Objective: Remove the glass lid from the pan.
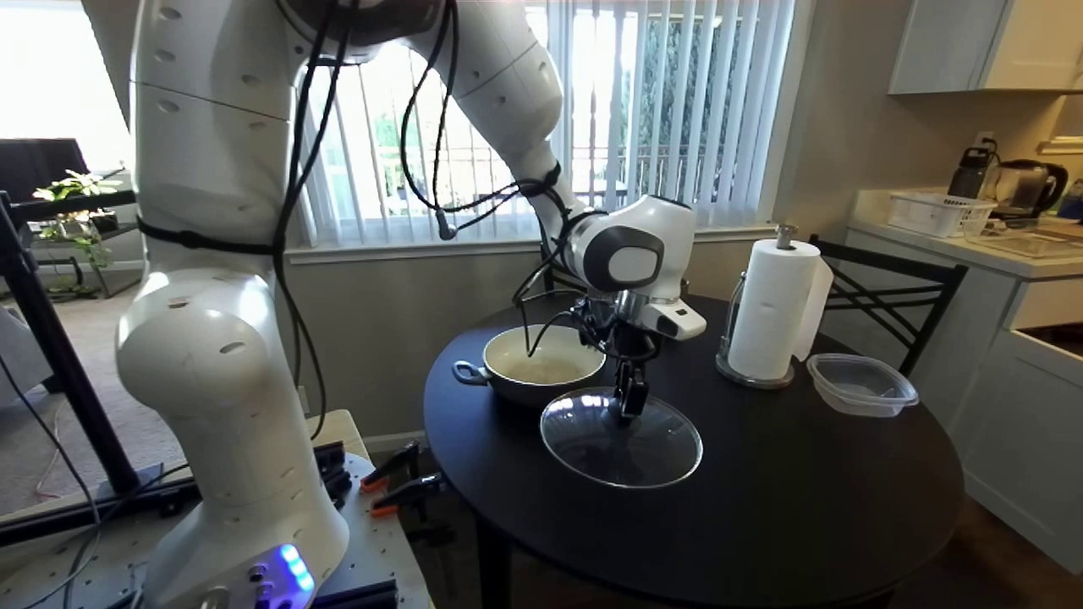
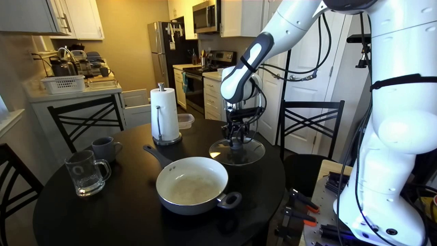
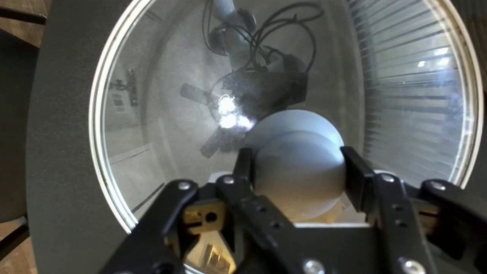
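Note:
The pan (image 2: 193,186) stands uncovered on the dark round table, and its pale interior shows in both exterior views (image 1: 537,365). The glass lid (image 1: 656,452) is beside the pan, off it, level and at or just above the table top. I cannot tell whether its rim touches the table. It also shows in an exterior view (image 2: 251,155) and fills much of the wrist view (image 3: 163,87). My gripper (image 3: 296,152) is shut on the lid's grey round knob (image 3: 300,175), one finger against each side. The gripper (image 1: 631,393) points straight down over the lid's middle.
A paper towel roll (image 1: 772,313) on a stand and a clear plastic container (image 1: 863,385) are on the table. A glass mug (image 2: 87,174) and a grey mug (image 2: 104,149) stand near the table's edge. The pan's long handle (image 2: 157,155) points towards the towel roll.

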### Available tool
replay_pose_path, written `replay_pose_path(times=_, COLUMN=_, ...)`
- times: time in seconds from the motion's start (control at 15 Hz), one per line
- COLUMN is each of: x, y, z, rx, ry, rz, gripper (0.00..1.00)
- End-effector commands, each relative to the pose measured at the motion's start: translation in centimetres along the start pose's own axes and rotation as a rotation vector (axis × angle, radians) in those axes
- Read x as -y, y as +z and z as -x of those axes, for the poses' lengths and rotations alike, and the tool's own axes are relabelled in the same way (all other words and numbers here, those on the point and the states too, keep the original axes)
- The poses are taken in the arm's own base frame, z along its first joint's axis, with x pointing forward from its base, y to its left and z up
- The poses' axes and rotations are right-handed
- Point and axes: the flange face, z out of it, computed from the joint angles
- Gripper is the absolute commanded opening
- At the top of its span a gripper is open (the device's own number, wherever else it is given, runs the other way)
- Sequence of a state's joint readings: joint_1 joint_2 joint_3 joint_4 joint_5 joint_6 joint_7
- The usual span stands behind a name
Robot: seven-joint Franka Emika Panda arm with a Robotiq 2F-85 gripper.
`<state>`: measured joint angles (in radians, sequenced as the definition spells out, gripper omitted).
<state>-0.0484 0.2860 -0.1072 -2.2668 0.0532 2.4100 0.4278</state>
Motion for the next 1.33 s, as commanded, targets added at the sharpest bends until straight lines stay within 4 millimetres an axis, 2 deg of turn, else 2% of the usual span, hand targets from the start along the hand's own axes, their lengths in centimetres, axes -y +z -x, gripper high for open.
replay_pose_path(times=0.0, x=0.7, y=1.5, z=0.3, rx=-0.016, ry=-0.003, rz=-0.014, gripper=0.34)
replay_pose_path(times=0.2, x=0.5, y=2.9, z=0.1, rx=-0.02, ry=0.004, rz=-0.009, gripper=0.34)
replay_pose_path(times=0.47, x=-0.1, y=3.3, z=-0.3, rx=-0.038, ry=0.02, rz=-0.004, gripper=0.34)
replay_pose_path(times=0.53, x=-0.3, y=3.2, z=-0.4, rx=-0.042, ry=0.031, rz=-0.003, gripper=0.56)
replay_pose_path(times=0.6, x=-0.5, y=3.1, z=-0.4, rx=-0.042, ry=0.033, rz=-0.002, gripper=0.84)
replay_pose_path(times=0.67, x=-0.7, y=3.0, z=-0.4, rx=-0.043, ry=0.037, rz=0.001, gripper=0.85)
replay_pose_path(times=0.87, x=-1.1, y=1.9, z=0.0, rx=-0.043, ry=0.043, rz=-0.005, gripper=0.99)
replay_pose_path(times=0.93, x=-0.8, y=3.0, z=-1.1, rx=-0.033, ry=0.023, rz=0.006, gripper=0.84)
replay_pose_path(times=1.07, x=-0.8, y=2.4, z=-1.1, rx=-0.041, ry=0.025, rz=0.001, gripper=0.97)
replay_pose_path(times=1.27, x=-0.8, y=2.3, z=-1.1, rx=-0.042, ry=0.025, rz=0.0, gripper=0.99)
